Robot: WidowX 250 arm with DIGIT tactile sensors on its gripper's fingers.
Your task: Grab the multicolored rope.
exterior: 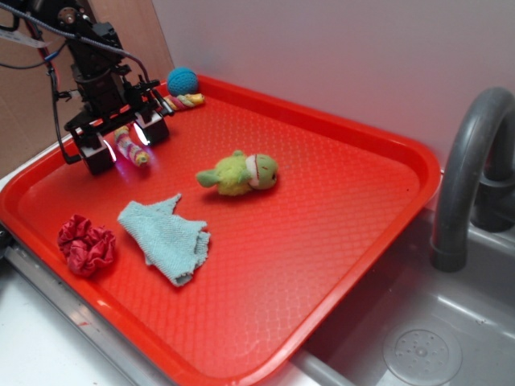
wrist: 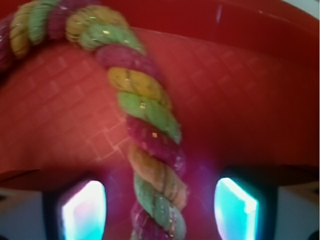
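The multicolored rope (exterior: 131, 149), twisted in pink, yellow and green, lies on the red tray (exterior: 322, 185) at its far left, one end reaching toward the back rim. My gripper (exterior: 122, 148) is lowered over it, open, with one finger on each side of the rope and a gap on both sides. In the wrist view the rope (wrist: 150, 125) runs straight down the middle between the two glowing finger pads (wrist: 82, 210), and curves off to the upper left. The pads do not touch it.
A blue knitted ball (exterior: 183, 80) sits at the tray's back rim by the rope's far end. A green plush toy (exterior: 240, 174) lies mid-tray, a light-blue knitted cloth (exterior: 165, 236) and a red scrunchie (exterior: 86, 244) nearer the front. A grey sink with faucet (exterior: 467, 169) is at right.
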